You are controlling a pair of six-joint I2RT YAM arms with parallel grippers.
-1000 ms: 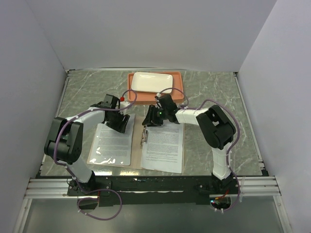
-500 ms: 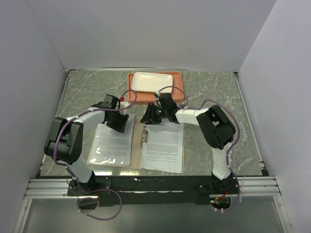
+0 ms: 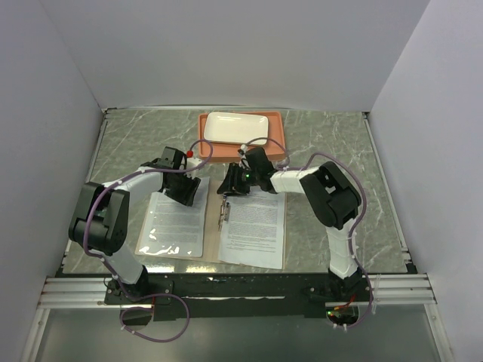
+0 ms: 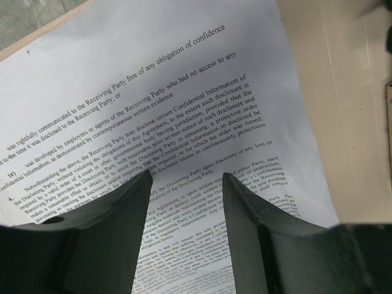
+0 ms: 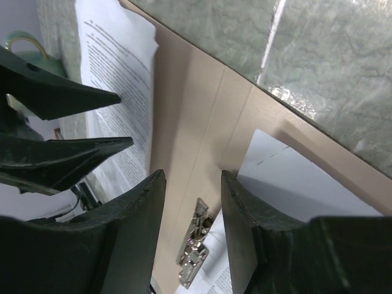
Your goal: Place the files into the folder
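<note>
The left gripper [image 4: 187, 180] hangs low over the left sheet [image 3: 175, 222], jaws about half apart w/ nothing between them. This sheet lies on the left half of the open folder [image 3: 212, 234], which is flat on the table [image 3: 339, 151] near the arm bases. At the fold sits the clip [image 3: 224, 212]. The right gripper [image 5: 191, 184] is just above its far end, also part open and empty. The right sheet [image 3: 256, 230] lies on the right half, beside the clip.

Both files are on the folder already, so I judge the step is fixing them in, prob. the right sheet under the clip. The next move needs the R jaws down on the clip w/o pushing the paper.

Hard to tell: if the left sheet is inside the plastic pocket [image 3: 156, 240] or on top of it, and if the clip grips any paper. Both wrist views cut the sheets off.
</note>
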